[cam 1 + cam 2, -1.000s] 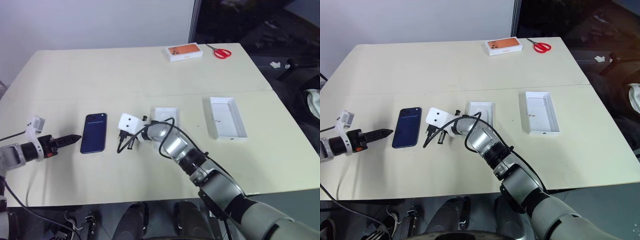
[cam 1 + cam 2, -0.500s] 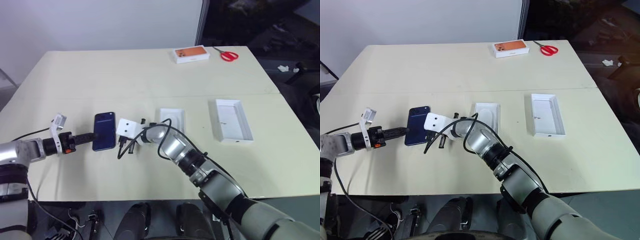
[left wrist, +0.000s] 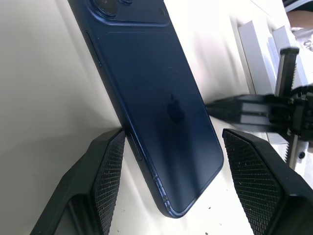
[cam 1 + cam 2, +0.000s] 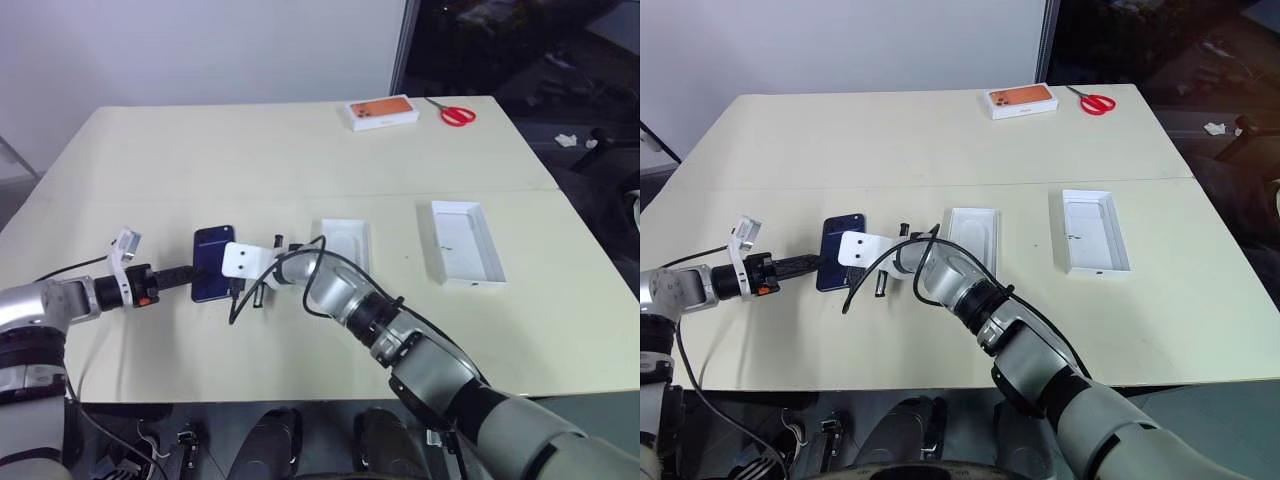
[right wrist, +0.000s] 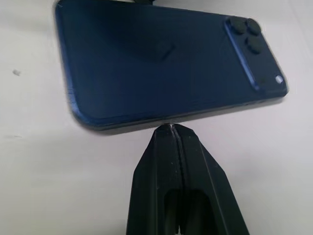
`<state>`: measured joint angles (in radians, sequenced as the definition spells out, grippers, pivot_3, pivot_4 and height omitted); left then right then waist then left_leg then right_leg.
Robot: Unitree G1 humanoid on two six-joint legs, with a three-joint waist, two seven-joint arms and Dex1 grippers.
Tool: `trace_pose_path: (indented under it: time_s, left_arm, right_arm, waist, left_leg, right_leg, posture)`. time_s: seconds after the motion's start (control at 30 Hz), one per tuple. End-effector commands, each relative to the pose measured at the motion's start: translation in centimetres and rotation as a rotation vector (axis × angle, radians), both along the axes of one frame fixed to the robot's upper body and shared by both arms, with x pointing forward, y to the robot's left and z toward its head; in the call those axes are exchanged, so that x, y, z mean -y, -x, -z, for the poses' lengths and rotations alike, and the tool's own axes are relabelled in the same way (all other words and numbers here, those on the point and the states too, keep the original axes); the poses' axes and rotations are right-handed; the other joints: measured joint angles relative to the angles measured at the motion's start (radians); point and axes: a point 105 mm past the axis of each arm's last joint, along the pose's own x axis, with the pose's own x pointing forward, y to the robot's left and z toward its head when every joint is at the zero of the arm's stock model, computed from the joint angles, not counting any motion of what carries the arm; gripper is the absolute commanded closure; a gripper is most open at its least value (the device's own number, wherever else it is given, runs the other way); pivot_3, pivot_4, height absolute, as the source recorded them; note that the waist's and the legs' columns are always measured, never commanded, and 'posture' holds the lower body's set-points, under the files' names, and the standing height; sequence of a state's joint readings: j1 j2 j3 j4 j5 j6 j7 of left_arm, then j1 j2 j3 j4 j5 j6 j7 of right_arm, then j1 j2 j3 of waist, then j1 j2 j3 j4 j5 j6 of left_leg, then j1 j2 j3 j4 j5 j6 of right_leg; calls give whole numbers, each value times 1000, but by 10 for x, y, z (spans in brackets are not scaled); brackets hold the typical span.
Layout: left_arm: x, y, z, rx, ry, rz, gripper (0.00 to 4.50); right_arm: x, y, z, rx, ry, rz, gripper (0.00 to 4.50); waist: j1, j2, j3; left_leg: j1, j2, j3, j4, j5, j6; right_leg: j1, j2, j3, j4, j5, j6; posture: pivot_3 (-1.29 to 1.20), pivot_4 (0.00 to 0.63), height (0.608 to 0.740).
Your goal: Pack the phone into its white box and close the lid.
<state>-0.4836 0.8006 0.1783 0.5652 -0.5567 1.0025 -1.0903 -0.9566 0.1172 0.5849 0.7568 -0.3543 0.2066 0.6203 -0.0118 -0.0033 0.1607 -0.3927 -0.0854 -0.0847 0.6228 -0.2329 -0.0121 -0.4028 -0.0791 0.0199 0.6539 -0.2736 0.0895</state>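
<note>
Navy phone (image 3: pixel 161 103) edge-on between left end effector (image 3: pixel 178 161) fingers, closed right end effector (image 5: pixel 172 129) alongside

From my head views, my right gripper's white wrist housing (image 4: pixel 243 260) covers the right-hand long edge of the phone (image 4: pixel 211 262), so the meeting of my pressed-together fingertips with that edge is hidden there. Past my left gripper (image 3: pixel 171 161), the phone's camera corner is cut off by the picture's edge. Beyond my right gripper (image 5: pixel 170 128), the phone's far long edge is clipped, and whether the tips quite touch its near edge is too fine to tell.
</note>
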Motion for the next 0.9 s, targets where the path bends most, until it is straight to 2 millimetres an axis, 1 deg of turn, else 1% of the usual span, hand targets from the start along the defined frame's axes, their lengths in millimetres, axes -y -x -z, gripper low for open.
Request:
trace_pose_path:
  time_s: [0.03,0.2,0.37,0.53,0.6,0.7,0.73,0.83,0.9]
  left_arm:
    - [14,17,42,-178,4,17,1157]
    - [27,13,41,-172,34,33,1157]
    - [49,11,36,-165,107,78,1157]
    - [55,7,29,-156,173,64,1157]
    - [55,8,28,-157,175,71,1157]
    - [53,8,31,-172,148,64,1157]
    - [49,8,34,-176,115,55,1157]
    - [31,8,35,-181,22,5,1157]
    - [27,9,30,-165,-18,10,1157]
  right_arm:
    - [-5,-2,-3,46,31,-23,4476]
    - [-16,9,-3,6,-3,-65,4476]
    - [-17,11,-1,4,-3,-71,4476]
    - [-14,9,-1,10,0,-65,4476]
    - [-14,8,-1,10,-1,-63,4476]
    - [-15,9,-1,10,-4,-64,4476]
    - [-16,9,-2,13,-4,-68,4476]
    - [-15,10,-2,11,-8,-71,4476]
    - [-13,9,-2,13,-8,-67,4476]
  waist:
    - [0,1,-1]
    - [0,6,-6]
    - [0,8,-7]
    - [1,9,-8]
    - [1,8,-8]
    - [1,8,-8]
    - [0,8,-8]
    - [-3,8,-8]
    - [-6,8,-8]
  left_leg:
    - [0,0,0,0,0,0]
    - [0,-1,0,0,0,0]
    - [1,-2,-1,-1,0,1]
    - [2,-3,-2,-1,0,1]
    - [2,-3,-2,-1,0,1]
    - [2,-3,-2,-1,0,1]
    - [2,-3,-2,-1,0,1]
    - [2,-3,-2,-1,0,1]
    - [2,-3,-2,-1,0,1]
  right_leg:
    - [0,0,0,0,0,0]
    - [0,0,0,0,0,0]
    - [1,0,0,0,0,1]
    - [3,-1,0,0,-1,1]
    - [3,-1,0,0,-1,1]
    - [3,-1,0,0,-1,1]
    - [3,-1,0,0,-1,1]
    - [3,-1,0,-1,-1,1]
    - [3,-1,0,-1,-1,1]
  posture:
    - [0,150,740]
    - [0,150,740]
    - [0,150,740]
    - [0,150,740]
    - [0,150,740]
    - [0,150,740]
    - [0,150,740]
    - [0,150,740]
    - [0,150,740]
